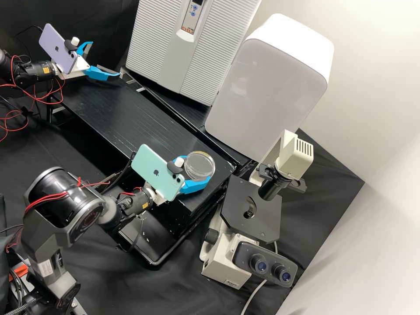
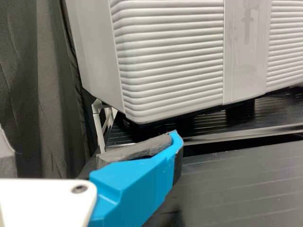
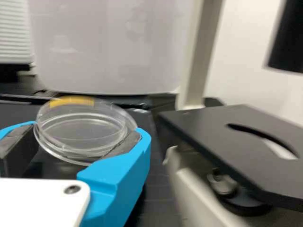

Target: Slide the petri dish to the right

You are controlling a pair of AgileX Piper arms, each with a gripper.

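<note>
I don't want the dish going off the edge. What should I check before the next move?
1. Right gripper shut on petri dish: ok.
2. Petri dish level: ok.
3. Room left on black platform: likely not ok, dish sits near its end.
4. Clearance to microscope: cannot tell.
5. Left gripper open, far from dish: ok.

1. The petri dish point(image 1: 199, 165) point(image 3: 83, 128) is round, shallow and clear, with a yellow mark on one rim.
2. It lies flat at the right end of the black platform point(image 1: 131, 113), clasped by the right gripper point(image 1: 200, 170).
</note>
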